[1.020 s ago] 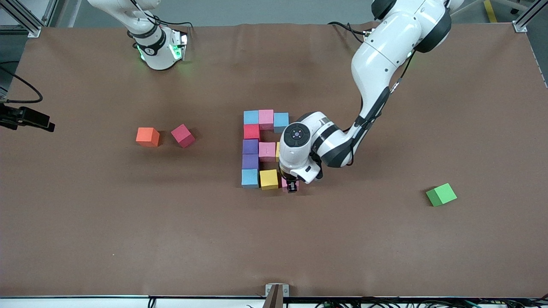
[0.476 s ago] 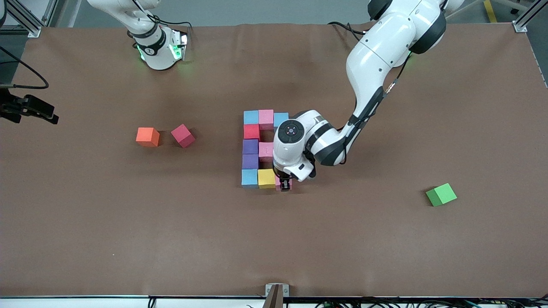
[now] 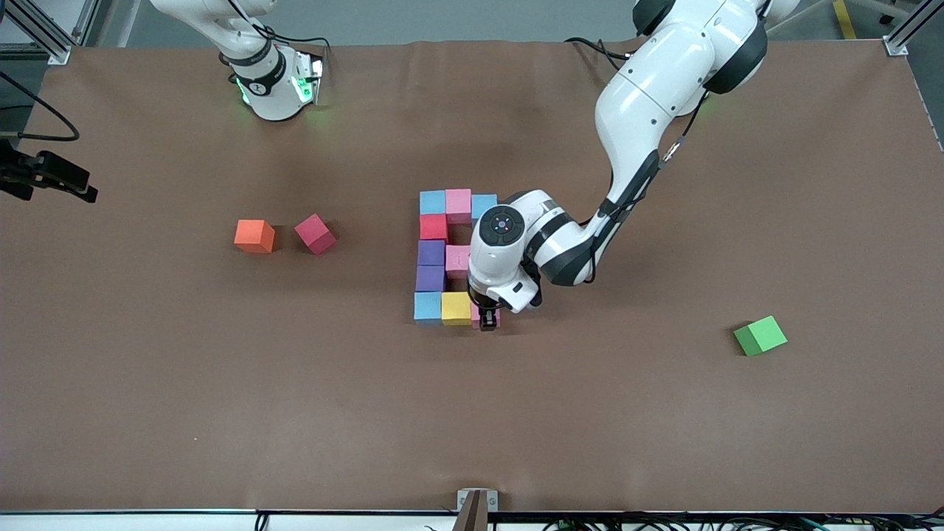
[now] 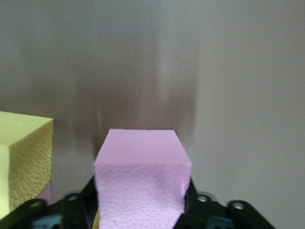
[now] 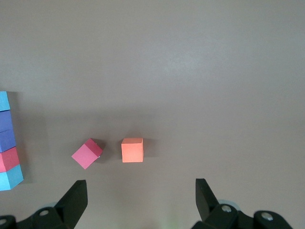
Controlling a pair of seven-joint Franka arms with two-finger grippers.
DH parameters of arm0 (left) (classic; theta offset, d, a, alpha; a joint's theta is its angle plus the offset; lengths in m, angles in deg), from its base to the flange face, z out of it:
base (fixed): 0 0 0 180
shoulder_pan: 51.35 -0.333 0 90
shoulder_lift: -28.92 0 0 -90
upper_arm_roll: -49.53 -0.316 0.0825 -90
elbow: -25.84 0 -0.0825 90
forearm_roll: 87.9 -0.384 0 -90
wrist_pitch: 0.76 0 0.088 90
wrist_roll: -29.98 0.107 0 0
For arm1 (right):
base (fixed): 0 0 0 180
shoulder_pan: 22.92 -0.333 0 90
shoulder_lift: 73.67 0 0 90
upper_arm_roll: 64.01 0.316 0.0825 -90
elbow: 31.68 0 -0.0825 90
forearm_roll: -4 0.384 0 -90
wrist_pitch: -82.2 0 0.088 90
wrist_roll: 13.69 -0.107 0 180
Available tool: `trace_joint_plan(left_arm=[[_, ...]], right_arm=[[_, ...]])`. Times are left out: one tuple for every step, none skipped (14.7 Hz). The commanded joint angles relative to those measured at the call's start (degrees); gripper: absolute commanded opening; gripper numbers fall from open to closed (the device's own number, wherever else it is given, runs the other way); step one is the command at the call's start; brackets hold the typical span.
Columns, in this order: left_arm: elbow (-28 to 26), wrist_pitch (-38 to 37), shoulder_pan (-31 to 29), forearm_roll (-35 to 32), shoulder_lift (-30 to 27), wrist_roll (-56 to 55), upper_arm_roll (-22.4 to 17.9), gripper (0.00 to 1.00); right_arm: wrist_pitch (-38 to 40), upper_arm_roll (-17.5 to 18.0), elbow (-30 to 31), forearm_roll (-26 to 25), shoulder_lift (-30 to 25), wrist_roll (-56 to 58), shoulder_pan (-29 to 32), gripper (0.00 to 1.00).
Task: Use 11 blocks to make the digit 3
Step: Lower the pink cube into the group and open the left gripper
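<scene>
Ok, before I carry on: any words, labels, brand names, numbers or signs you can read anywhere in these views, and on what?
None: there is no readable text in any view.
The blocks and the brown table carry no print.
The right arm's wrist shows one small dark round mark: too small to read.
The left arm's wrist shows a dark round cap, no lettering.

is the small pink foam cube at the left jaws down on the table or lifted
Down: the small pink foam cube sits level with the yellow foam cube beside it.
</scene>
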Motion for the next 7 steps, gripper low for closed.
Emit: trace_joint_plan(left_arm=[[1.7,0.5,0.0,1.2,0.5,0.0,0.1,1.0],[1.7,0.4,-0.3,1.2,-0.3,0.0,0.2,1.0],[1.5,0.0,-0.7,1.2,-0.8,0.1,0.4,1.0],[1.2,-0.8,-0.9,1.4,-1.6,0.1,0.5,1.0],[0.7,-2.1,-1.4,1.5,-2.5,0.2,0.9,1.0],[0.4,-3.0,-1.6,1.9,-3.5,0.2,1.0,1.0],[0.1,-4.2,-1.6,1.9,-4.3,0.2,1.2,1.0]], right_arm=[[-0.1,0.4,2.7,-0.5,-2.9,-0.2,0.4,1.0],[-0.4,0.4,3.6,-0.4,-3.8,-0.1,0.4,1.0],[-0.7,0.5,4.9,-0.4,-4.8,-0.1,0.4,1.0],[-1.0,0.6,5.8,-0.4,-5.6,-0.1,0.3,1.0],[-0.9,0.7,5.8,-0.4,-5.7,-0.1,0.4,1.0],[-1.0,0.7,5.7,-0.4,-5.6,-0.1,0.4,1.0],[-1.0,0.7,5.6,-0.5,-5.6,0.0,0.4,1.0]])
